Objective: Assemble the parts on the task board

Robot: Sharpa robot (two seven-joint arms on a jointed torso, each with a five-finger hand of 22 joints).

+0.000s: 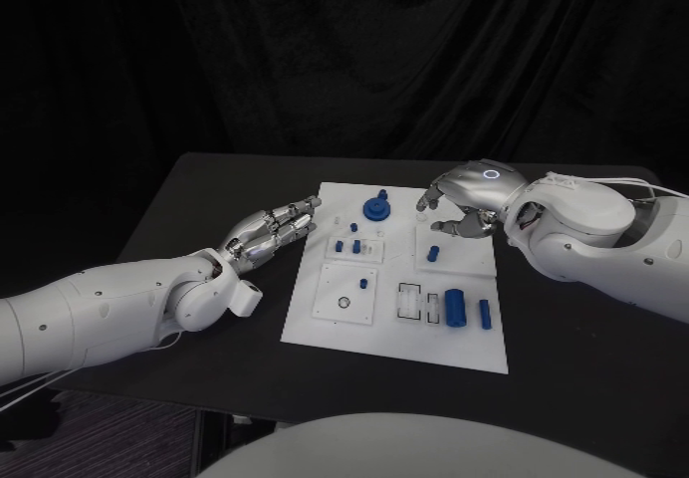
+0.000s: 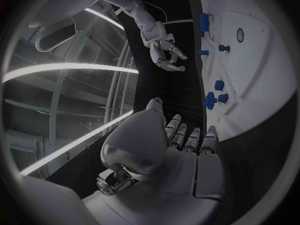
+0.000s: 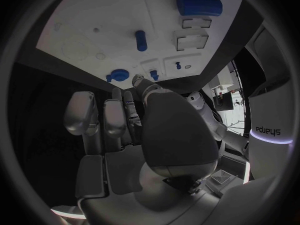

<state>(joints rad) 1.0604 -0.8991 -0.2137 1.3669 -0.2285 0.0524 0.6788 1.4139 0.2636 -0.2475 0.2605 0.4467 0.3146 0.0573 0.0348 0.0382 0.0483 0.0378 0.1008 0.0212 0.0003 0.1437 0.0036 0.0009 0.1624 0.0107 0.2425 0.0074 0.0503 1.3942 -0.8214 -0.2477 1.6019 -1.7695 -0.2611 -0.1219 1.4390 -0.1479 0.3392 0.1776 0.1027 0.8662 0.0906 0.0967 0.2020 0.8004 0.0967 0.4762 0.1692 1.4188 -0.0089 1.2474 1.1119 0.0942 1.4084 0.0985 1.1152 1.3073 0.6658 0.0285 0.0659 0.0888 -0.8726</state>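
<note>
White task board (image 1: 324,324) lies between left hand (image 1: 270,235) and right hand (image 1: 467,199).

Dim scene against a black backdrop. In the head view, soft overhead light falls on the white board (image 1: 402,299), the brightest thing, at centre; the black table (image 1: 187,209) soaks up light and fades into darkness toward twelve o'clock. A small glint sits on the right hand (image 1: 467,199) at one o'clock. Shadows are faint. Both wrist views are fisheye circles in dark frames: straight edges bow, and rims blur and darken. Bright streaks of glare cross the left wrist view from nine o'clock.
</note>
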